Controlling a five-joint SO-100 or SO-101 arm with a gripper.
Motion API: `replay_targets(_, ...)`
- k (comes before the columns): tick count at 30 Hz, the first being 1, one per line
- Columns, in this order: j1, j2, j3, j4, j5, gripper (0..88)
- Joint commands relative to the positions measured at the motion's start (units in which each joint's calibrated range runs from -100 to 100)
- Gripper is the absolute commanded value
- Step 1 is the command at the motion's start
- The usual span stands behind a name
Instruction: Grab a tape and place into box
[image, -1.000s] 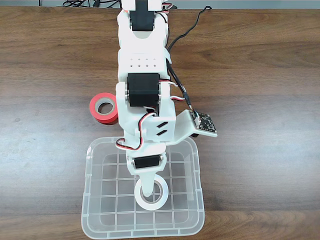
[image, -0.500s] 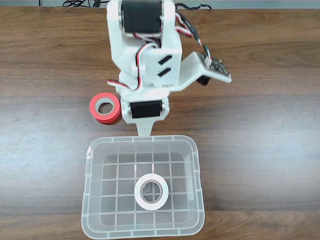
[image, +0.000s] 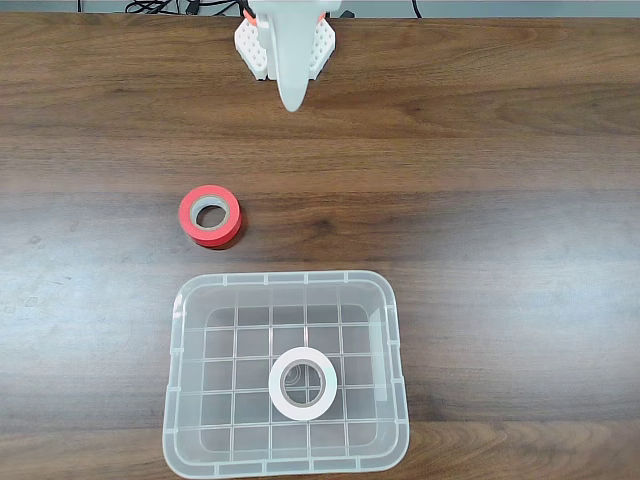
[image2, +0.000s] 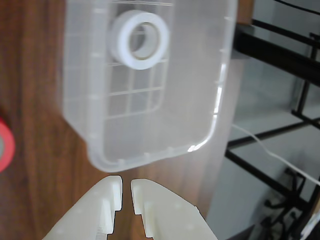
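Box (image2: 150, 130): clear bin, well ahead of my jaws, apart from them.
Red roll (image: 210, 215): on the wood between me and the box, off to one side, untouched.
Tape (image: 303, 382): white ring flat on the box floor; placing looks done.
My gripper (image2: 126, 192): jaws nearly together, a thin gap, holding nothing.
Left: nothing, I judge.
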Motion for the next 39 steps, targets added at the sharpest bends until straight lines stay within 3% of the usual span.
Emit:
replay_targets(1, 0.06, -20.75, 21.63, -0.95, -0.52, 1.4)
replay_targets(12, -3.67, -46.81, 74.45, -25.52, 0.01, 1.3)
replay_targets(19, -3.16, -62.26, 100.03, -32.88, -0.47, 1.3)
replay_targets(23, -3.16, -72.64, 108.36, -33.23, -0.78, 1.3)
replay_targets(29, -3.16, -85.35, 116.94, -32.20, -5.48, 1.3)
replay_targets(39, -0.96, -85.27, 121.23, -30.40, -5.11, 1.3)
